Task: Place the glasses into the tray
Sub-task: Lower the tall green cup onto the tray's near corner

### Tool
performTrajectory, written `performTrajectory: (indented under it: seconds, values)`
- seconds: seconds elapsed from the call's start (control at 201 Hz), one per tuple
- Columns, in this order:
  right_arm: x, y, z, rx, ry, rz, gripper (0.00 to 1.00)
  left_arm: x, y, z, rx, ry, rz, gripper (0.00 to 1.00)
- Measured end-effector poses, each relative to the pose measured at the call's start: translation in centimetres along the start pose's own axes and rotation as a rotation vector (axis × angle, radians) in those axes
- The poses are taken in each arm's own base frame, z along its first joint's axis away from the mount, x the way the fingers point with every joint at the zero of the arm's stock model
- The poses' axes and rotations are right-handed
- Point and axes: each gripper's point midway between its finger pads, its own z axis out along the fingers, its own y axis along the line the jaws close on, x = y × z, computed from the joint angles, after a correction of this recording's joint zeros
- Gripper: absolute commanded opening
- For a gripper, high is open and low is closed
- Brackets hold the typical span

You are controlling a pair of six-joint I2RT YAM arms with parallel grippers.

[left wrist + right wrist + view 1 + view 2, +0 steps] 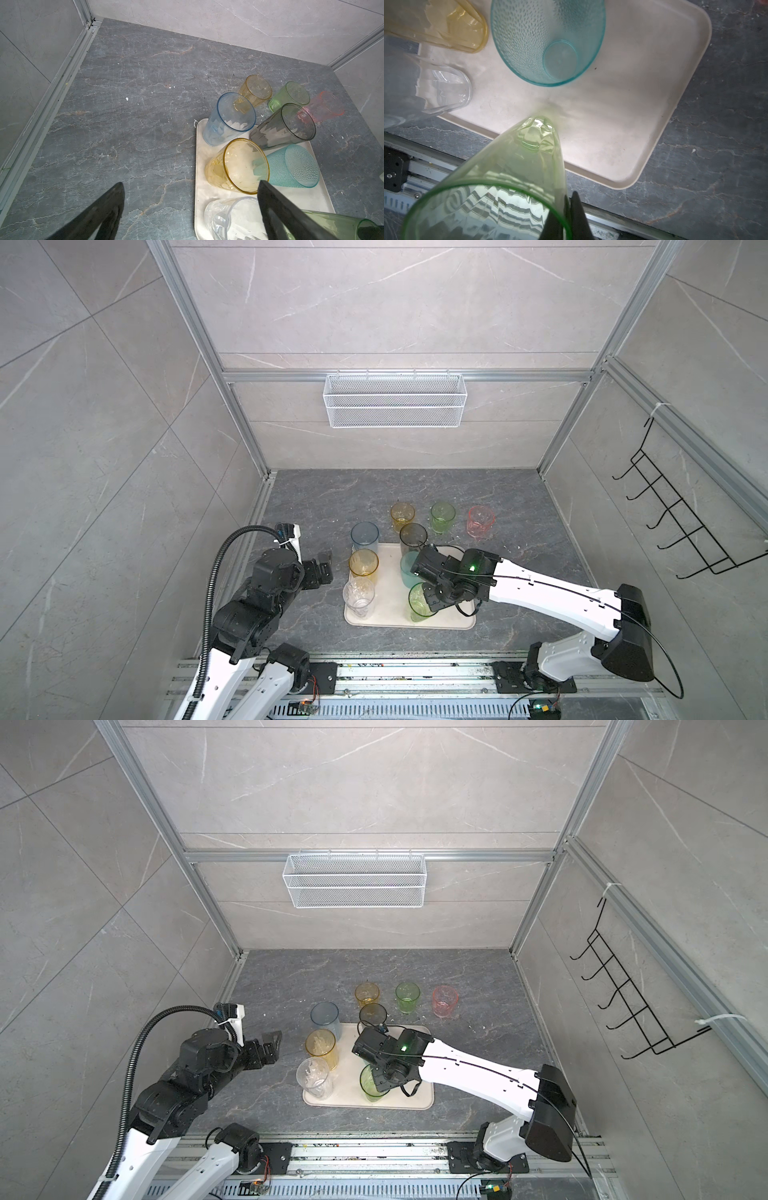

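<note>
The right gripper (570, 200) is clamped on the rim of the tall green translucent tumbler (508, 176), 1 finger inside the mouth and 1 outside. That pinch leaves the base free to go down flat. The base sits over the near edge of the flat cream-beige rectangular tray (453, 620); I cannot tell whether it touches the tray floor. The spot looks chosen as open ground beside the tall clear tumbler (358, 597) at the tray's near-left corner.

Also in the tray are the tall amber tumbler (363, 566), the tall blue tumbler (365, 536) and the tall grey tumbler (413, 539) along its left and far sides. The teal dimpled tumbler (409, 570) stands mid-tray, just behind the held one, and is the nearest thing to knock.

The left gripper (324, 569) hangs empty, jaws spread wide, over the dark stone tabletop (519, 572) left of the tray, out of the way.

3 short tumblers stand on the tabletop beyond the tray — amber (402, 515), green (442, 516) and pink (481, 520). Reaching the amber one likely means passing over the tall grey tumbler.
</note>
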Motion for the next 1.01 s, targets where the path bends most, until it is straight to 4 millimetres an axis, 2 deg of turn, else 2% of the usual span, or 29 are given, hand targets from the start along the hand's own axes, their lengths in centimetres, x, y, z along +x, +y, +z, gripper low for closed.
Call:
performTrajectory:
  seconds: [0.438,1.011]
  values:
    - [-0.5,1.2,0.4,0.006,0.001,-0.013,0.00,0.0,0.0,0.0,0.000,-0.001,0.000,1.00]
    - [-0.3,1.0,1.6,0.053,0.021,-0.016,0.00,0.0,0.0,-0.1,0.001,-0.002,0.000,1.00]
